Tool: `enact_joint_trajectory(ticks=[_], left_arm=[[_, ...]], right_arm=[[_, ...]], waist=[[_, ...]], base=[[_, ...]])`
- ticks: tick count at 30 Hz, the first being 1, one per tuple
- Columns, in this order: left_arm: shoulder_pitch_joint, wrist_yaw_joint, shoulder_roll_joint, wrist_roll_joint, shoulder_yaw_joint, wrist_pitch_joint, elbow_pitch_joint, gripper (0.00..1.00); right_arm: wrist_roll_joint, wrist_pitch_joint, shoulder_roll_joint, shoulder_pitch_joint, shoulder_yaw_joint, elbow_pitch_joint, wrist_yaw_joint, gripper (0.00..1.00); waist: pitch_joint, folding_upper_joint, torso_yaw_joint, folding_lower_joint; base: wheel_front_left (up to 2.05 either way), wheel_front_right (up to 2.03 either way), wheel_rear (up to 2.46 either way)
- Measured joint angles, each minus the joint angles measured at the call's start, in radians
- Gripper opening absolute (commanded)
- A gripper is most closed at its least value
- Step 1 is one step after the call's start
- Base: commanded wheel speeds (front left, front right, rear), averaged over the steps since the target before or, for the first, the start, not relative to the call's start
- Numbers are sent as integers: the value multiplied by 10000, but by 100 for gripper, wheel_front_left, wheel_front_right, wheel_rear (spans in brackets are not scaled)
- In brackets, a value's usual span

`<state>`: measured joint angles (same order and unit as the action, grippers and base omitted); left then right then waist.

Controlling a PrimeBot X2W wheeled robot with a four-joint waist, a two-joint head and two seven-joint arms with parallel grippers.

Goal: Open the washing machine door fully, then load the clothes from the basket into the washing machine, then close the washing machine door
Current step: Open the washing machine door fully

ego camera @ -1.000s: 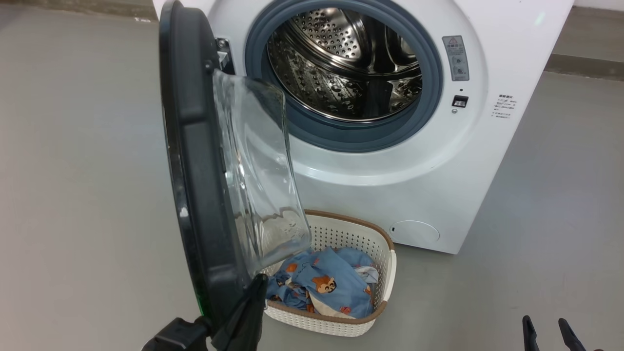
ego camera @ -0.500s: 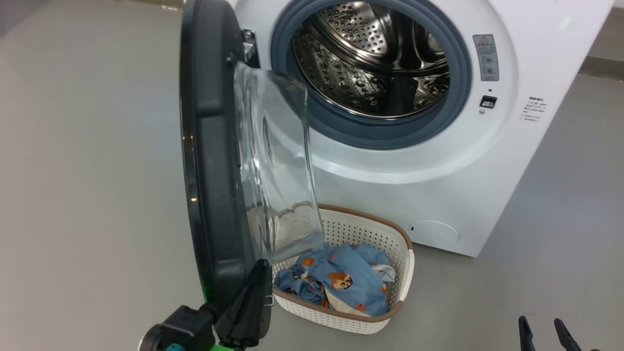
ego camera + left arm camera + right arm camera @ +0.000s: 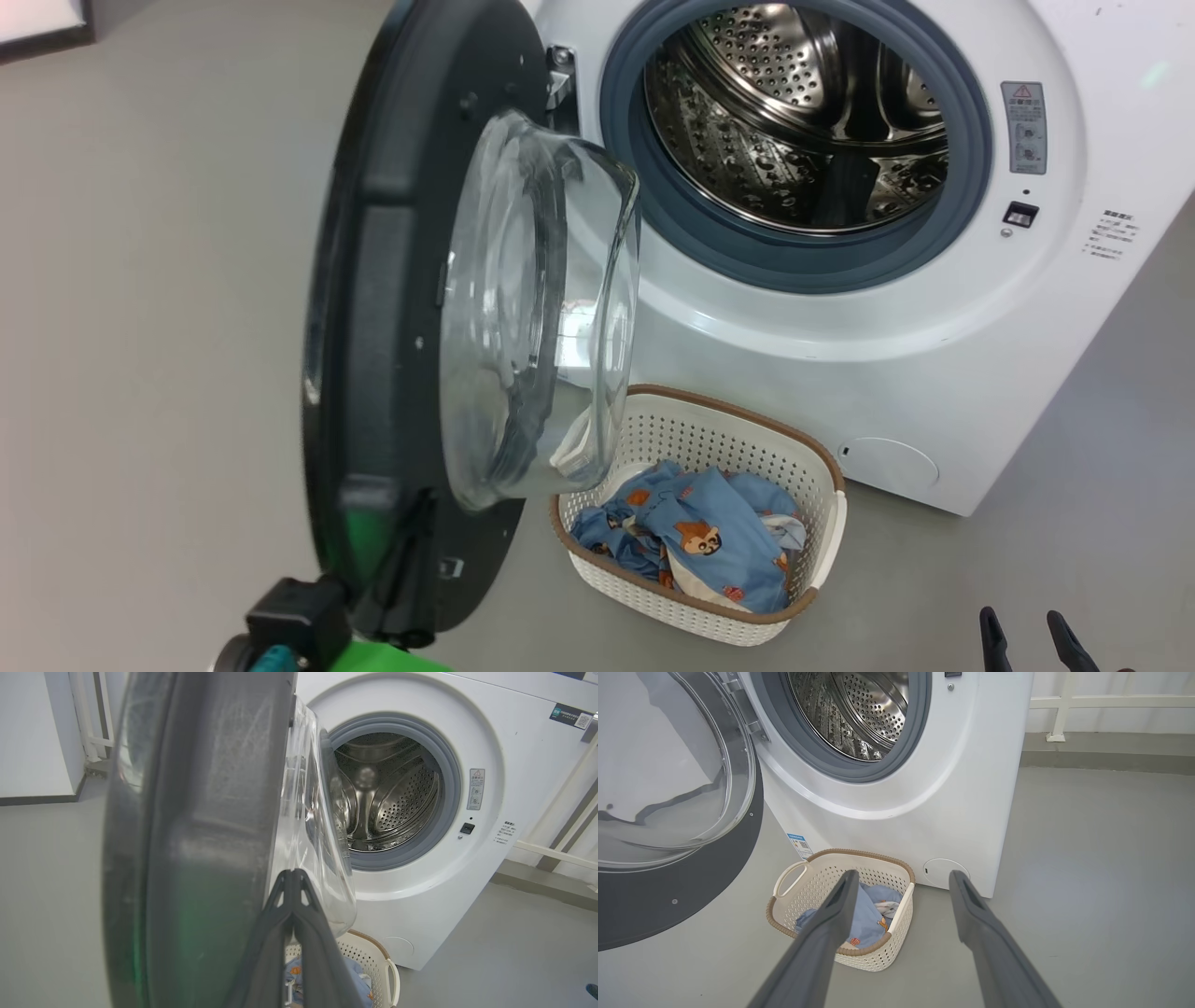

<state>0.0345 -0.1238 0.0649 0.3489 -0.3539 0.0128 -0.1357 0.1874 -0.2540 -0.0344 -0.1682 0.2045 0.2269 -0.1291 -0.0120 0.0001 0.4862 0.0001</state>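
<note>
Head view: the large round washing machine door (image 3: pixel 401 308), with glossy black rim and a clear bulging glass bowl (image 3: pixel 532 308), stands swung out at the left of the big white boxy washing machine (image 3: pixel 840 373). The perforated steel drum (image 3: pixel 803 121) is uncovered and looks empty. The left tool (image 3: pixel 411 532) lies against the low inner face of the door. A small rectangular cream-white perforated plastic basket (image 3: pixel 719 434) sits on the grey floor (image 3: pixel 140 373) just before the machine, with the light blue bear-printed clothes (image 3: pixel 700 551) inside it. The right tool (image 3: pixel 1020 623) waits in the lower right corner, well apart from the basket.

Left wrist view: the two dark fingers (image 3: pixel 280 914) are clenched together with nothing between them, beside the glass bowl.

Right wrist view: the fingers (image 3: pixel 831 919) stand wide apart and empty, pointing toward the basket.

I judge the opening step to be almost done. Loading has not yet begun, and closing the door comes after it.
</note>
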Motion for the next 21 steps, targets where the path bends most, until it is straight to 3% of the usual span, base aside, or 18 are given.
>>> enact_joint_trajectory(ticks=[8,21], left_arm=[[-562,-274,307,167,876,307,1097,0],[-2067,-468,378,773,2370,1615,3645,0]], right_arm=[[0,0,0,1,-94,19,0,100],[0,0,-2,-3,-290,159,0,100]], waist=[[52,0,167,0],[78,0,-118,0]], base=[[0,0,0],[0,0,0]])
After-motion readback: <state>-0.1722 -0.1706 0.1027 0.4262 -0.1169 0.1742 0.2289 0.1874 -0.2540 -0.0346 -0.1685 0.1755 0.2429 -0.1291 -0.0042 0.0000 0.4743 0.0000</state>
